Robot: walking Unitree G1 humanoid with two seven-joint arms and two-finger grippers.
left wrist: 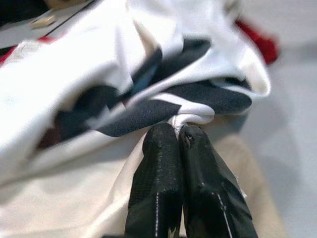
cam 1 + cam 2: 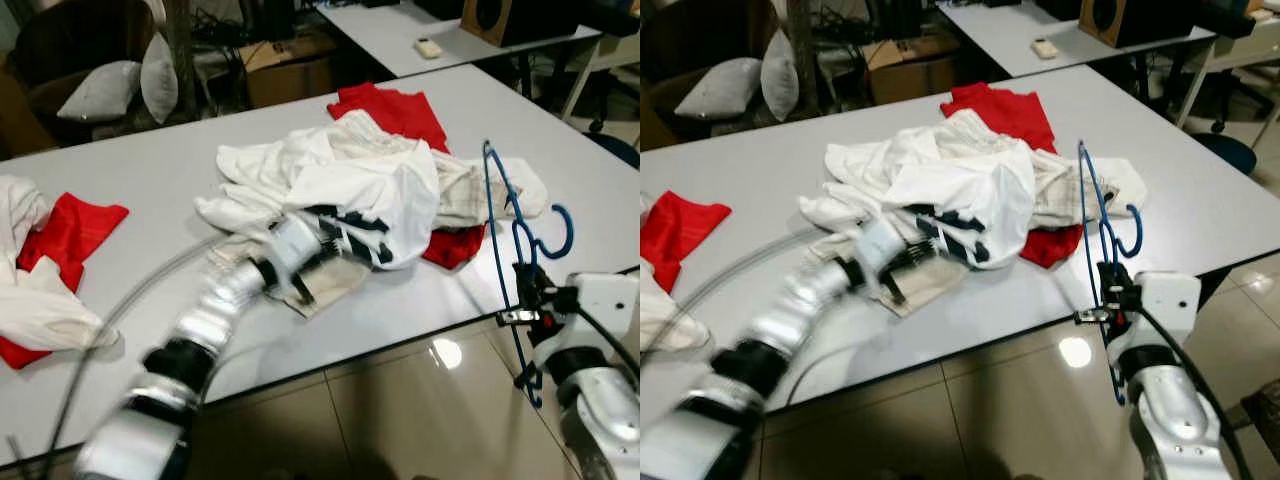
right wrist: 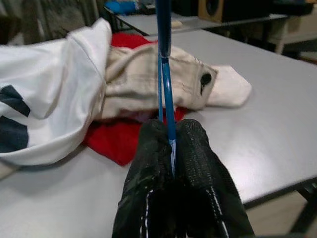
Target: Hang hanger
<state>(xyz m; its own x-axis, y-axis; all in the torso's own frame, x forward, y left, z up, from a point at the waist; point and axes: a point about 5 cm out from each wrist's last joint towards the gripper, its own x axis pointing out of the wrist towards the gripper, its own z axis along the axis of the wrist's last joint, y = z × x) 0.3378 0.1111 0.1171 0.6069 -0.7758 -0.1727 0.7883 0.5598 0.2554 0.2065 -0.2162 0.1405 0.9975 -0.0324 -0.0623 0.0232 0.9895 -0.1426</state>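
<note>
On the grey table [image 2: 150, 190], a fold of the white shirt [image 2: 350, 185] is pinched in the left gripper [image 1: 177, 130], jaws closed. At four o'clock, the blue hanger [image 2: 505, 235] is clamped upright in the right gripper [image 3: 171, 130].

The left arm reaches out over the table [image 2: 120, 170], its left gripper [image 1: 177, 130] pinched tight on a fold of white shirt [image 2: 380, 185], while the right gripper [image 3: 171, 130], just off the table's near edge, clamps the blue hanger [image 2: 505, 215] upright.
</note>
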